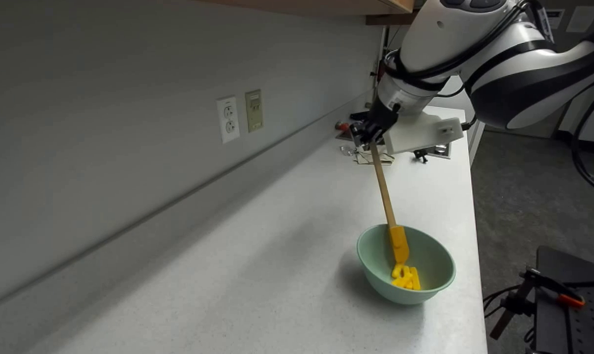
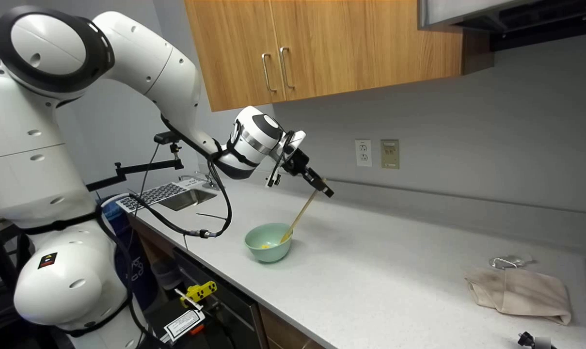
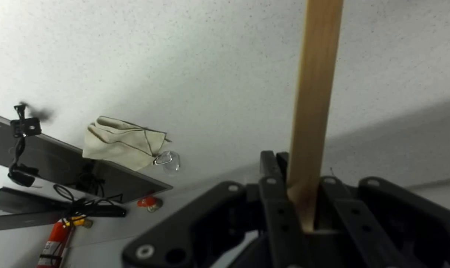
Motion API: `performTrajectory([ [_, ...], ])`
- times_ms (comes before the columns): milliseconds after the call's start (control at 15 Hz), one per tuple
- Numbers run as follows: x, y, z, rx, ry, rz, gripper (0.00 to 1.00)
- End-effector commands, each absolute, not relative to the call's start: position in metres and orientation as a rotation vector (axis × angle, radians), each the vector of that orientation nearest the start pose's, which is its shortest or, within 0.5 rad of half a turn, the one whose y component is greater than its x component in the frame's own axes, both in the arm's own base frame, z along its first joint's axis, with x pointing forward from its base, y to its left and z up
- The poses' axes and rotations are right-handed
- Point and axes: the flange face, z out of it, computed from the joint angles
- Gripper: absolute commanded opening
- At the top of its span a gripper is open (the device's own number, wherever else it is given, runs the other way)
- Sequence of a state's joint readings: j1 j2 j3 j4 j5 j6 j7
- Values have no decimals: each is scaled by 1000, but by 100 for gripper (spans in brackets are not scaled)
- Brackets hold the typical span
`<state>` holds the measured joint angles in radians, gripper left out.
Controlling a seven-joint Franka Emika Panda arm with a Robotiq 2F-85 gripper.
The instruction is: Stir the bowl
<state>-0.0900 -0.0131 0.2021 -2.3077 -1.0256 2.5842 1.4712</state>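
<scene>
Bowl (image 1: 428, 256) near counter edge (image 1: 475, 265) — wider room toward wall (image 1: 144, 108).

Arm (image 2: 152, 68) bent at a high elbow (image 2: 48, 44), gripper (image 3: 301, 180) angled downward.
The forearm (image 2: 179, 89) is sloped down to the wrist (image 2: 259, 134); the fingers (image 3: 282, 216) are clamped close together, with only a narrow gap between them.

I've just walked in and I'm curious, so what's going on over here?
A robot arm has its tool shut on a wooden-handled spatula. The spatula's yellow head is down inside the green bowl on the counter, right by some small yellow pieces; I can't tell whether it touches them. It looks like a stirring job, though I can't say whether the spatula is moving right now. A folded cloth lies elsewhere on the counter.
</scene>
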Motion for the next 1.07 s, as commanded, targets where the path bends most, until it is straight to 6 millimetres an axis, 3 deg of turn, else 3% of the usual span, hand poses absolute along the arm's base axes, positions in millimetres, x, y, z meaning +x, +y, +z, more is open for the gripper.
performTrajectory([
  [0,525,79,379,-3099,888,-1100,2],
  [733,527,95,359,-2967,892,-791,2],
  [1000,527,88,364,-3029,913,-888,2],
])
